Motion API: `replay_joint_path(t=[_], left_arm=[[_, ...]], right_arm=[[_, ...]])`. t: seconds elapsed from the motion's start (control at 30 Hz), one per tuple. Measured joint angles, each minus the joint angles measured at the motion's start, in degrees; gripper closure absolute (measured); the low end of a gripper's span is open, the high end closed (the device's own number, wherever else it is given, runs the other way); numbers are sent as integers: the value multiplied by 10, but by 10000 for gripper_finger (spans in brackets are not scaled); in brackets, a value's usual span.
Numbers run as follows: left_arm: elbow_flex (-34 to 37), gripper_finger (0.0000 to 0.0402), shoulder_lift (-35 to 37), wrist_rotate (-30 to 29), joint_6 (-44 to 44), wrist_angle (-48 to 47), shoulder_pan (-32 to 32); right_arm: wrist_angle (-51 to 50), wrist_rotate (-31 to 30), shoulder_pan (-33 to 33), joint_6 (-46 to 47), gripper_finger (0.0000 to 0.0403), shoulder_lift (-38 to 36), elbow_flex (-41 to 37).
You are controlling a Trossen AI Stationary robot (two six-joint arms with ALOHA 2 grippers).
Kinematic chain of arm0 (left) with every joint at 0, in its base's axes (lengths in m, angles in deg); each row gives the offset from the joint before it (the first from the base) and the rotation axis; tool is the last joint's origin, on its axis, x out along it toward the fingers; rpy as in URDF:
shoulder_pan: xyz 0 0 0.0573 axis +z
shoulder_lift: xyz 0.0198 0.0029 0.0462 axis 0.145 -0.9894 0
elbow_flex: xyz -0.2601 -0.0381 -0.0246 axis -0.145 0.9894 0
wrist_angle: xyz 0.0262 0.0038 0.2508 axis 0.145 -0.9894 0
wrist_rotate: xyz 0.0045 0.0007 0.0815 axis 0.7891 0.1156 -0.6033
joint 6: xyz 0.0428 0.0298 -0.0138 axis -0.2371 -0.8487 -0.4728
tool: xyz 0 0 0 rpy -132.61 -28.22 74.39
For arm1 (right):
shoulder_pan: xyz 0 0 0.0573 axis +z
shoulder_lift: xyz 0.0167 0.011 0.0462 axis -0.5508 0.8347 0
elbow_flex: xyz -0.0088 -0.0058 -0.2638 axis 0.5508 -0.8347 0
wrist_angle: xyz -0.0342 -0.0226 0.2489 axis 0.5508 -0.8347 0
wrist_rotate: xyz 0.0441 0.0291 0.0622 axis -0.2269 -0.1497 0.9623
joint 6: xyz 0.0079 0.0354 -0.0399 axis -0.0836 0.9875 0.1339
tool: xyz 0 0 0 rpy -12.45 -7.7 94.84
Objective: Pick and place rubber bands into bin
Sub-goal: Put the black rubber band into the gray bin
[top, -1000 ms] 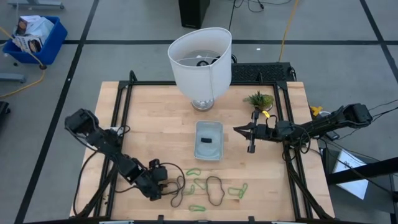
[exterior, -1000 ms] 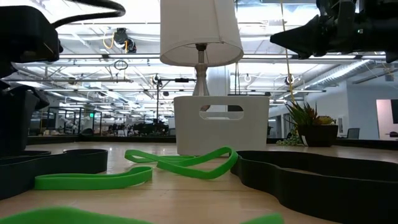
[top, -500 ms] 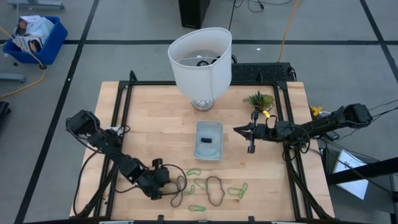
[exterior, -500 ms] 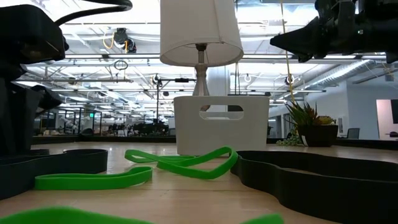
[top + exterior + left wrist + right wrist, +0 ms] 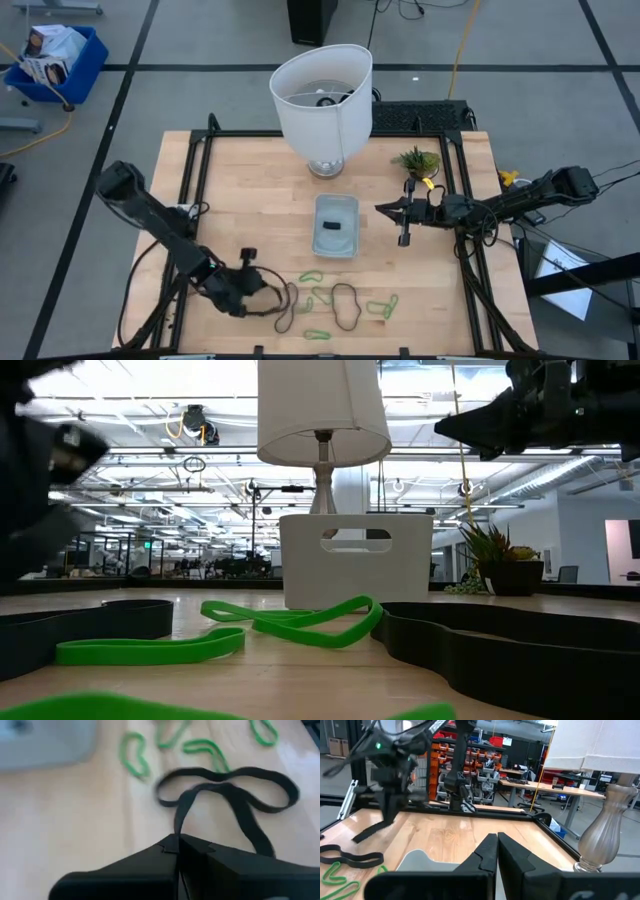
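From above, we see the left end effector (image 5: 262, 294) low over the near-left part of the counter (image 5: 250, 190), pressed together at the edge of a black rubber band (image 5: 284, 304). More rubber bands (image 5: 345, 303), black and light green, lie scattered just to its right. The bin (image 5: 336, 225) sits mid-counter, well beyond them, with a dark item already inside. The right end effector (image 5: 404, 236) waits pressed together beside the bin, holding nothing.

From counter height, green bands (image 5: 290, 618) and a black band (image 5: 500, 645) lie flat in front of the bin (image 5: 356, 560).

In the left wrist view, the fingers (image 5: 165, 855) pinch one strand of the black band (image 5: 235, 795). The held band makes a short arch at the jaws; the loop stretched crosswise beyond it is another black band, lying on the counter. The picture is smeared, so we judge the band is just leaving the counter.

To do this well, we would lift straight up until the whole loop hangs clear, so it drags no neighbour, then carry it over the bin's middle and release it low.

The right wrist view shows the far arm with a black strip dangling from it.
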Motion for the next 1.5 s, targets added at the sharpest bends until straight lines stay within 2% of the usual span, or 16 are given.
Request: replay_joint_path(t=[0.13, 0.5, 0.7, 0.87, 1.1, 1.3, 1.5], left_arm=[[0, 393, 80, -105, -38, -49, -13], [1, 392, 261, -256, -184, -112, -5], [75, 391, 351, -334, -148, -152, 12], [173, 397, 430, -334, -122, -87, 20], [279, 394, 508, -314, -188, 64, 21], [293, 393, 531, -295, -193, 101, 45], [290, 396, 507, -216, -244, 199, 116]], right_arm=[[-1, 0, 0, 0, 396, 0, 0], [-1, 0, 0, 0, 396, 0, 0], [-1, -1, 0, 0, 396, 0, 0], [-1, -1, 0, 0, 396, 0, 0], [-13, -1, -1, 0, 397, 0, 0], [-23, -1, -1, 4, 397, 0, 0], [-25, -1, -1, -1, 397, 0, 0]])
